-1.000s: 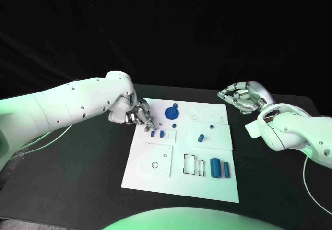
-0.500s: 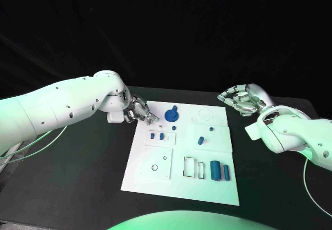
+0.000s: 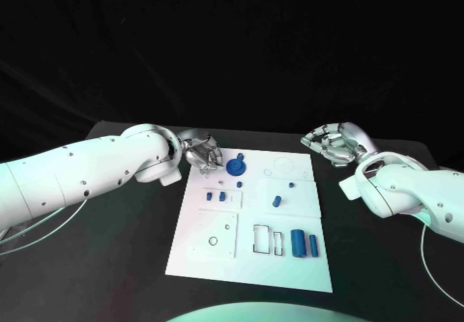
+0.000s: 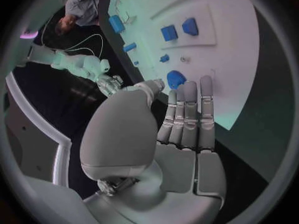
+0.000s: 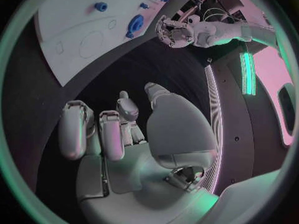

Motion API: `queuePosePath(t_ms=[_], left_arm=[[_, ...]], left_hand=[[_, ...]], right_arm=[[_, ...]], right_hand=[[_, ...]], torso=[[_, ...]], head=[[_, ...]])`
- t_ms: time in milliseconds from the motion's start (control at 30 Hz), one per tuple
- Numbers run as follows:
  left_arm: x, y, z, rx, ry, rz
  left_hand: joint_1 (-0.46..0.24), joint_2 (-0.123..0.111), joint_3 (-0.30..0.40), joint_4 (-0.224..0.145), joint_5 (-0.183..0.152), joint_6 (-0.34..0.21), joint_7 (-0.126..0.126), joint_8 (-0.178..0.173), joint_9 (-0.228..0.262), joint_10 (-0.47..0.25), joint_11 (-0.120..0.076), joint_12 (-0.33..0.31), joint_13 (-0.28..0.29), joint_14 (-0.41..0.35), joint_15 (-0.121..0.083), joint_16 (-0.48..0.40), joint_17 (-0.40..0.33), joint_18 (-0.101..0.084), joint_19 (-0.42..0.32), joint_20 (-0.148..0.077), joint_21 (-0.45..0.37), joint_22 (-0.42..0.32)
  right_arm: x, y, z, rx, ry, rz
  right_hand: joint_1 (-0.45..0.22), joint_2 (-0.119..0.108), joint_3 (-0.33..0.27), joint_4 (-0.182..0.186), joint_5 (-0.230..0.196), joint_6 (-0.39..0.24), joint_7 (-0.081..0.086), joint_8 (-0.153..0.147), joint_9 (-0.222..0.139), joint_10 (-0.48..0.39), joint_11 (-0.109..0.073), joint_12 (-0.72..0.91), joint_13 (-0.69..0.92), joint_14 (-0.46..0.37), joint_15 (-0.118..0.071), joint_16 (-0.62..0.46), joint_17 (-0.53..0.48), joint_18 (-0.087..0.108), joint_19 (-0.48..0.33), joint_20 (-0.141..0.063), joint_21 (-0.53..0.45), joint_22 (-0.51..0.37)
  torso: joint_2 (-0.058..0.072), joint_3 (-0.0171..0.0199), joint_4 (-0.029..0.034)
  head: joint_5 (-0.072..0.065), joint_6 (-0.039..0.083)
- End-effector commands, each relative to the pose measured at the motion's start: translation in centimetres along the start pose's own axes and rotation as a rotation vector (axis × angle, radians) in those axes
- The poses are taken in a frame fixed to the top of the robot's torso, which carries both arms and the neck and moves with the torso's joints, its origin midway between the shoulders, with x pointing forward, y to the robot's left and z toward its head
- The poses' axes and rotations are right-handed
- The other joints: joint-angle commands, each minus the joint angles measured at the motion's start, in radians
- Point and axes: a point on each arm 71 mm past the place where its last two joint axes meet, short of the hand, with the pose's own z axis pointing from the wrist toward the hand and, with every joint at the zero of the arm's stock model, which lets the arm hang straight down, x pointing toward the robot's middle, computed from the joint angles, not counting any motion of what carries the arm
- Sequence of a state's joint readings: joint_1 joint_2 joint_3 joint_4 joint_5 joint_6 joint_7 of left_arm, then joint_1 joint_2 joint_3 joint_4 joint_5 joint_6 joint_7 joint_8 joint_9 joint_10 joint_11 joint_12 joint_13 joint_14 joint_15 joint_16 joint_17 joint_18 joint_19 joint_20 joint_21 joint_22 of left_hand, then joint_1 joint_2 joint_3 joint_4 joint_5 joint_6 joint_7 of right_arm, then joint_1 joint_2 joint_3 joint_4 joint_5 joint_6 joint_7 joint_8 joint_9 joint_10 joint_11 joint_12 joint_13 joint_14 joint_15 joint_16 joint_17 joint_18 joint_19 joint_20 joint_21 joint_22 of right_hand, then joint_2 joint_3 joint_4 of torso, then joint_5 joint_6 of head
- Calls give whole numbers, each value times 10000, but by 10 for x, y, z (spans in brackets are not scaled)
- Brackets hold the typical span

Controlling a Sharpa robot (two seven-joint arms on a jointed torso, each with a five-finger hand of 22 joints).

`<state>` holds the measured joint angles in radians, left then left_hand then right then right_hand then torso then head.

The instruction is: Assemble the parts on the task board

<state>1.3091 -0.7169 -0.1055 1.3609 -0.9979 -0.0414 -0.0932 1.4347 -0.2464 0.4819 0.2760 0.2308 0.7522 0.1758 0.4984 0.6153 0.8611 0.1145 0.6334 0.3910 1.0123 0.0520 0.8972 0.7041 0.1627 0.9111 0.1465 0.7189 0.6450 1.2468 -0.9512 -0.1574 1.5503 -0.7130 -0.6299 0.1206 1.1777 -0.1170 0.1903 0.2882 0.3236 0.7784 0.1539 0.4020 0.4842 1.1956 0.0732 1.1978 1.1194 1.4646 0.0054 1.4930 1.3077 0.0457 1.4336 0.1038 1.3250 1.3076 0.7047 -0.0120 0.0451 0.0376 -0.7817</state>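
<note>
Nearest, on the flat white task board (image 3: 208,261), two smooth blue upright blocks (image 3: 304,243) stand beside thin black rectangular outlines. Further in sit two small blue pieces (image 3: 216,196) on a raised square, and a stubby blue peg (image 3: 277,200). At the far edge lies a round blue disc-shaped part (image 3: 237,165), its details too small to read. Just beside it the silver left hand (image 3: 203,157) holds nothing, fingers partly bent and part open. The right hand (image 3: 332,143) hovers off the board, fingers curled inward, empty.
</note>
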Motion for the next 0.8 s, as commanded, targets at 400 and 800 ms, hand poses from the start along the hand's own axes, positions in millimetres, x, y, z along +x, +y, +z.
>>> queuePosePath(t_ms=[400,800], left_arm=[[30,-38,1,3638,-1141,4003],[58,-39,11,3255,-317,4821]], left_hand=[[636,-240,-592,-28,26,12,-154,-834,-1486,-410,111,-904,-1389,385,29,866,-326,193,539,36,151,137],[733,-152,-1250,93,20,214,-130,-1141,-2134,-333,29,-792,-1882,1541,-50,3026,681,199,1001,-51,1133,870]], right_arm=[[3,0,0,-295,-23,-162],[5,1,-1,-465,77,-320]], right_hand=[[240,107,-63,-5,192,-192,19,74,-63,-1225,-1,-1459,-1606,490,-69,-335,254,306,-382,-1,-644,698],[297,141,-156,2,227,-225,23,96,-125,-2035,3,-2848,-3157,244,-71,-852,-542,504,-863,-1,-1648,117]], torso=[[16,6,-25],[16,17,-27]], head=[[-38,203],[-50,177]])
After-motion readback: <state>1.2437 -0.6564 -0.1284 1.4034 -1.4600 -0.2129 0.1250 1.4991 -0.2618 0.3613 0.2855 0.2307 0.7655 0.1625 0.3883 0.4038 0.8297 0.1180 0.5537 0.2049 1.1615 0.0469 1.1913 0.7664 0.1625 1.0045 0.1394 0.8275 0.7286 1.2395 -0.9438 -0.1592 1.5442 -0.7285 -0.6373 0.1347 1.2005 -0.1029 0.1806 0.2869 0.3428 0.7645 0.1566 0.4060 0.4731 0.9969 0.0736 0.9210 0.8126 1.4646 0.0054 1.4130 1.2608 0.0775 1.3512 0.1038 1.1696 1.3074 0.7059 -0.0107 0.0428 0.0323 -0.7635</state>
